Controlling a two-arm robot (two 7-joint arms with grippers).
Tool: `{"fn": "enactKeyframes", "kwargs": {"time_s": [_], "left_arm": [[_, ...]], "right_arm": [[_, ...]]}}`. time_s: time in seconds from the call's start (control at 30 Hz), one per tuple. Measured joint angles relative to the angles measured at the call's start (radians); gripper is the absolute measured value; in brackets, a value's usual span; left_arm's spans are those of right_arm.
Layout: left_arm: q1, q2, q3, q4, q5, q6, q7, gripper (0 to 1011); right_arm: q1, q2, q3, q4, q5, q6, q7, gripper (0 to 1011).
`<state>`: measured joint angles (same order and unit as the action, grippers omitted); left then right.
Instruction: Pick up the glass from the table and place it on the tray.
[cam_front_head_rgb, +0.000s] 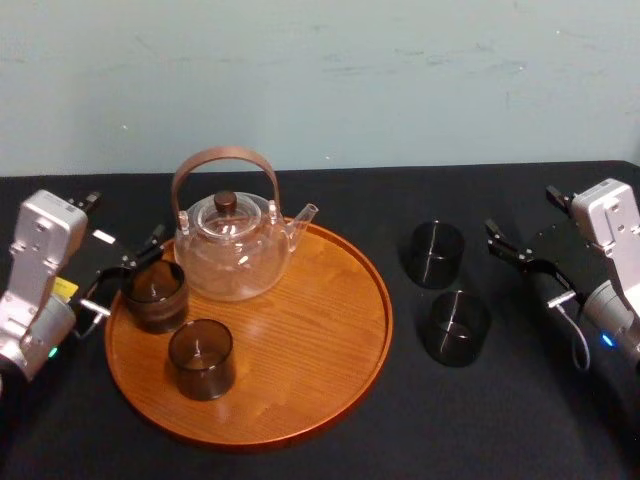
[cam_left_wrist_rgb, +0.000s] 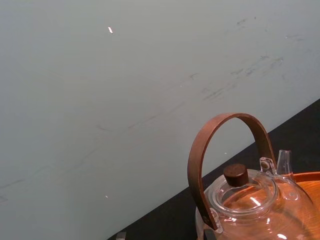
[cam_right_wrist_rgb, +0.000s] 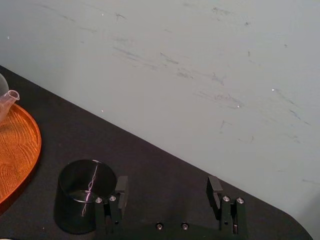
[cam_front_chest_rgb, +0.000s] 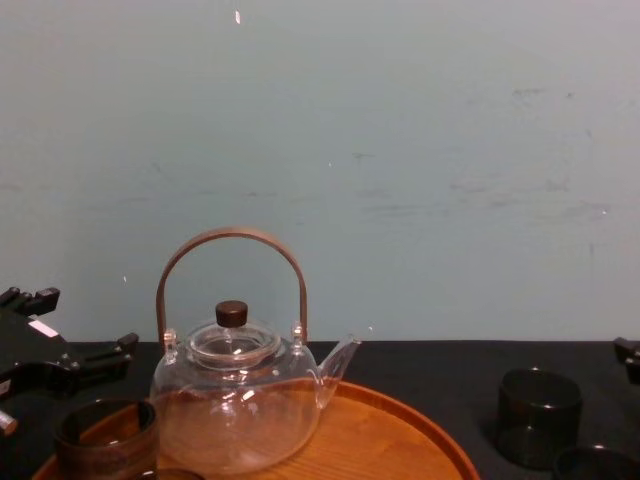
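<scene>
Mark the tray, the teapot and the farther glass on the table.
tray (cam_front_head_rgb: 320, 380): head view, bare wood.
teapot (cam_front_head_rgb: 232, 265): head view, glass body.
farther glass (cam_front_head_rgb: 433, 255): head view, its middle.

A far smoky glass (cam_front_head_rgb: 432, 253) and a near smoky glass (cam_front_head_rgb: 455, 327) stand upright right of the round orange-brown tray (cam_front_head_rgb: 310, 340).

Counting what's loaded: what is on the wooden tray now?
The tray carries a glass teapot at the back, a rear dark glass by the open left pincer, and a front dark glass. Wood beneath their bases is covered. The right pincer is open, off the tray.
</scene>
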<state>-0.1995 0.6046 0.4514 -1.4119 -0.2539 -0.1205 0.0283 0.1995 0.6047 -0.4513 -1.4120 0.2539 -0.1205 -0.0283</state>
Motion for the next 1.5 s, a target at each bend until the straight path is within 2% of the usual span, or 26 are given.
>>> {"fn": "enactKeyframes", "kwargs": {"time_s": [1.5], "left_arm": [[0.000,0.000,0.000,0.000,0.000,0.000,0.000,1001]], "right_arm": [[0.000,0.000,0.000,0.000,0.000,0.000,0.000,1002]]}}
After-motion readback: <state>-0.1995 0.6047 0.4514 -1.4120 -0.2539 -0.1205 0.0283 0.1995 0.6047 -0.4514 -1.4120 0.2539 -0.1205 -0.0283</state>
